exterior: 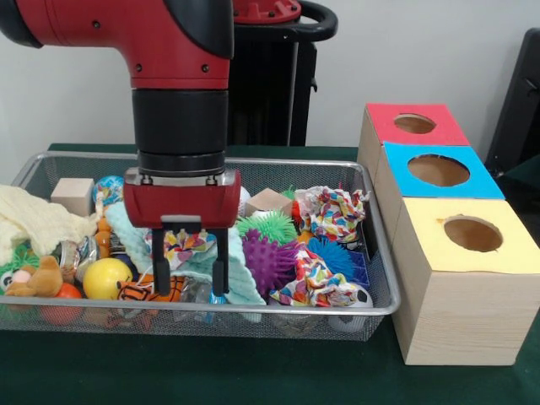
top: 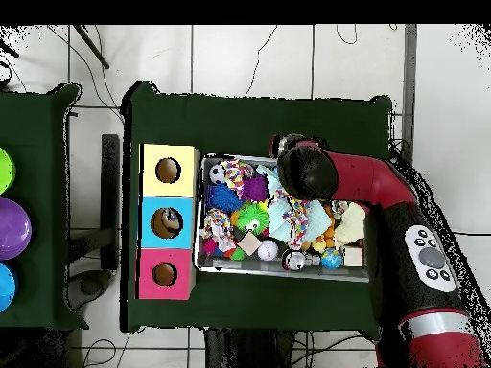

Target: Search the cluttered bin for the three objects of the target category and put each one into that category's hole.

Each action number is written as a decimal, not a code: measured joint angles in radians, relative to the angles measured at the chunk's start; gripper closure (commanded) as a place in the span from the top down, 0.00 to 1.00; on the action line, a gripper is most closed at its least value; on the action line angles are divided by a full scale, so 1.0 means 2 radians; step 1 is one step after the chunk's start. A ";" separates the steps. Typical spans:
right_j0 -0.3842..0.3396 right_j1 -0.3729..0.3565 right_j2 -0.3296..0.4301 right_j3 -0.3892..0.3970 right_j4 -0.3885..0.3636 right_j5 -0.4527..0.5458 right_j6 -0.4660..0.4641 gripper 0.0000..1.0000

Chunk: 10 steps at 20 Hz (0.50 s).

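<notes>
The wire mesh bin (exterior: 278, 310) is full of toys and cloths; it also shows in the overhead view (top: 288, 273). My gripper (exterior: 190, 283) is open and held above the bin's front part, left of centre. Between its fingers (exterior: 159, 272) I see a colourful patterned cloth on a teal cloth (exterior: 240, 283). A clear shiny piece with a blue bit (exterior: 205, 295) shows low between them; I cannot tell whether it is a bottle. No other clear bottle shows. The blue-topped box's hole (exterior: 438, 170) is right of the bin, and its blue top shows from above (top: 166, 222). In the overhead view the arm (top: 316, 177) hides the gripper.
The red-topped box (exterior: 414, 123) stands behind the blue one and the yellow-topped box (exterior: 472, 234) in front. The bin holds purple (exterior: 268, 260), green (exterior: 266, 226) and blue (exterior: 332, 256) spiky balls, a yellow ball (exterior: 106, 278), a wooden block (exterior: 72, 194) and a cream cloth (exterior: 34, 221).
</notes>
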 measured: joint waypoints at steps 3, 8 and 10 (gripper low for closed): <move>0.000 -0.003 0.000 0.001 0.000 0.000 0.000 1.00; 0.000 -0.008 0.000 0.007 0.000 -0.003 0.000 1.00; 0.000 -0.008 0.000 0.012 0.000 -0.005 0.000 1.00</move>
